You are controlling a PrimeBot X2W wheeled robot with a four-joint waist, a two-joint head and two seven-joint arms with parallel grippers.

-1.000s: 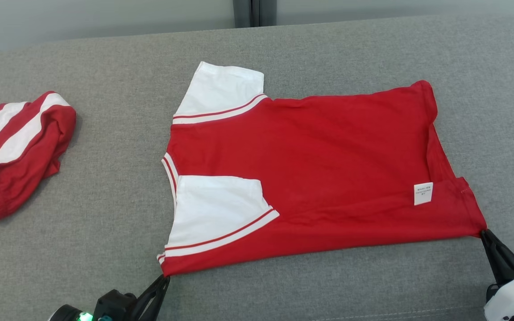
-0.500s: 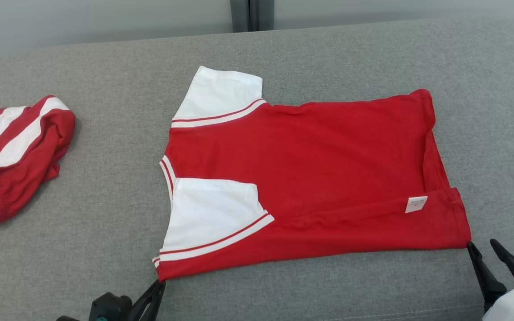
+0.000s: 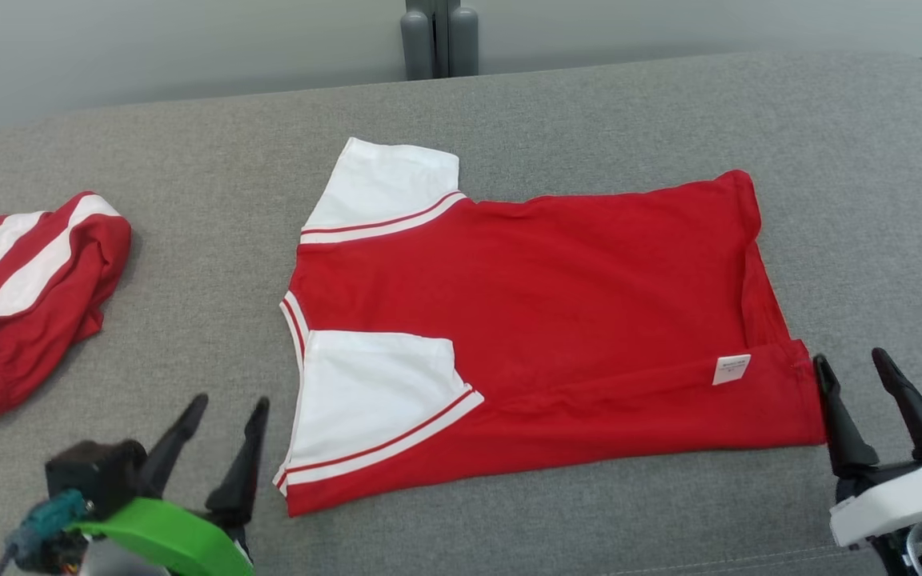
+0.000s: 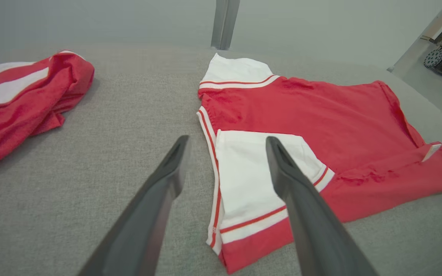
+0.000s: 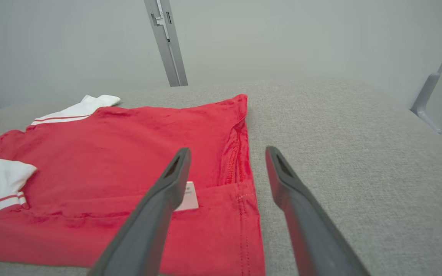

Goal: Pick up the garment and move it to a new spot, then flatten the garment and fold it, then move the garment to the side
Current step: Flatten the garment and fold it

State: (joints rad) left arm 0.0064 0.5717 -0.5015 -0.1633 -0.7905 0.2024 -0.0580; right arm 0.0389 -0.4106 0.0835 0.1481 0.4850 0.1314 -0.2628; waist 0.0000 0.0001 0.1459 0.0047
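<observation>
Red garment [image 3: 557,304], between left pincer [image 3: 230,400], right pincer [image 3: 851,357]

1. The grey, fabric-covered table [image 3: 189,160] before me bears two garments.
2. A red shirt [image 3: 557,304] with white sleeves lies flat at its middle, near edge folded over.
3. A bunched red-and-white garment [image 3: 21,288] sits well apart, on my left.

A crumpled red-and-white cloth [image 3: 25,296] lies at the grey padded surface's [image 3: 589,112] left edge; a grey post [image 3: 438,40] stands behind its far edge.
</observation>
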